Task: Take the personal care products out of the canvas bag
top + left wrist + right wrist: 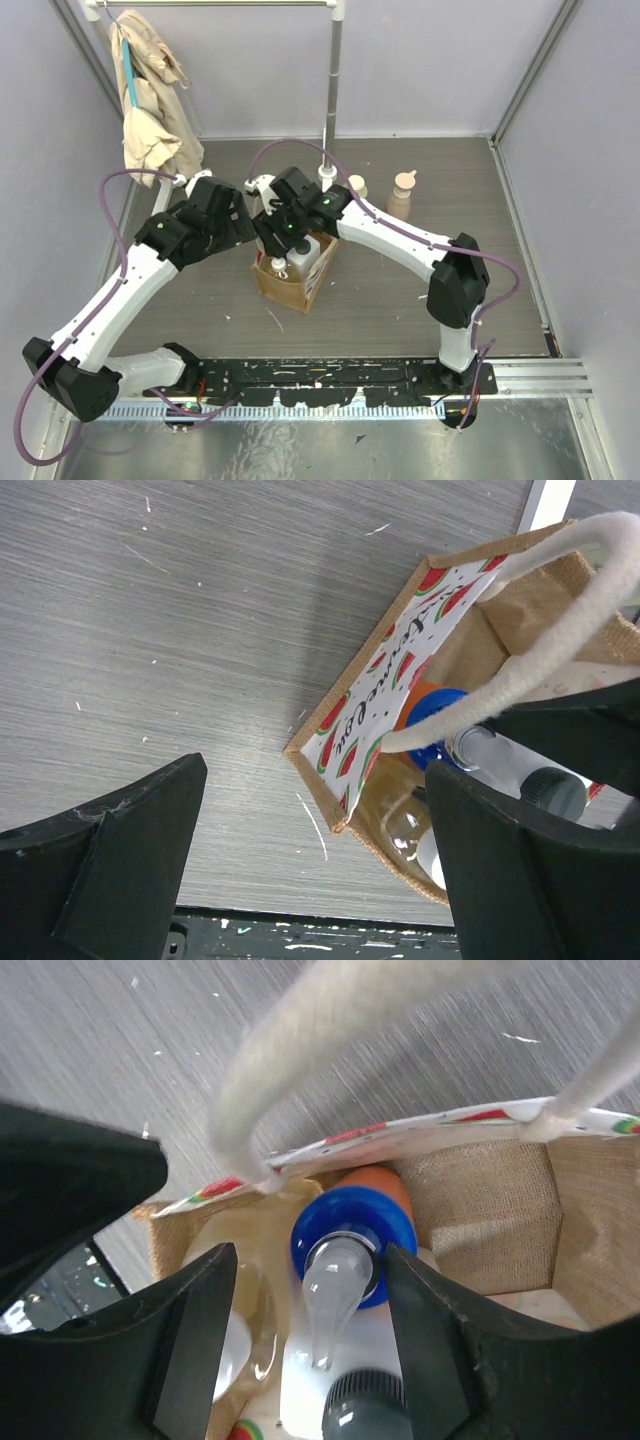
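Scuffed grey woodgrain surface, lilac walls.
Left tool spread near canvas bag; right tool spread around blue-capped bottle.

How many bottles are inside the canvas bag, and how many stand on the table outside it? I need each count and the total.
Bottles in the canvas bag: 3 (blue-capped, dark-capped, white-capped)
Bottles standing on the table: 2 (cream-capped, tan pump-top)
Total: 5 bottles
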You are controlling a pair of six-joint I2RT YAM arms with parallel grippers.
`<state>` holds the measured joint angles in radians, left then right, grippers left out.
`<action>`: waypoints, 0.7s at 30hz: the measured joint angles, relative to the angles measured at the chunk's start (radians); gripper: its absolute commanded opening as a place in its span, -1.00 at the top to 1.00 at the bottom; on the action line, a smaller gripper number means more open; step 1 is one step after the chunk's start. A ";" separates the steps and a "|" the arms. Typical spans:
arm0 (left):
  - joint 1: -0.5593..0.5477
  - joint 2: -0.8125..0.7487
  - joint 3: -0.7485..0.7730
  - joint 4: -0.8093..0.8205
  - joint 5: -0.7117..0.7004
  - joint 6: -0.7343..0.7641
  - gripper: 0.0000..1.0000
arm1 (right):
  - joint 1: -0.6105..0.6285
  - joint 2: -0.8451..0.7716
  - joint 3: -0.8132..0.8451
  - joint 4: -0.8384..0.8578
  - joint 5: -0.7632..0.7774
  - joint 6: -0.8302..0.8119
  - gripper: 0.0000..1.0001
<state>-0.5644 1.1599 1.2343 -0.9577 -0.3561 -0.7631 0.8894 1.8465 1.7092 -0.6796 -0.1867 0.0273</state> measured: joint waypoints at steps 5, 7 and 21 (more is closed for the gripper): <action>0.002 0.026 0.000 -0.011 0.006 0.005 -0.96 | 0.018 0.063 0.024 0.014 0.069 -0.011 -0.24; 0.002 0.034 0.000 -0.012 0.007 0.008 -0.96 | 0.018 0.068 0.028 0.014 0.093 -0.016 -0.15; 0.006 0.042 0.000 -0.013 0.031 0.027 -0.97 | 0.020 0.067 0.029 0.011 0.179 -0.022 0.40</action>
<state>-0.5587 1.2018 1.2343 -0.9707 -0.3252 -0.7364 0.9096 1.9137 1.7378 -0.6689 -0.0074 0.0055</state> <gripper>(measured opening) 0.980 0.398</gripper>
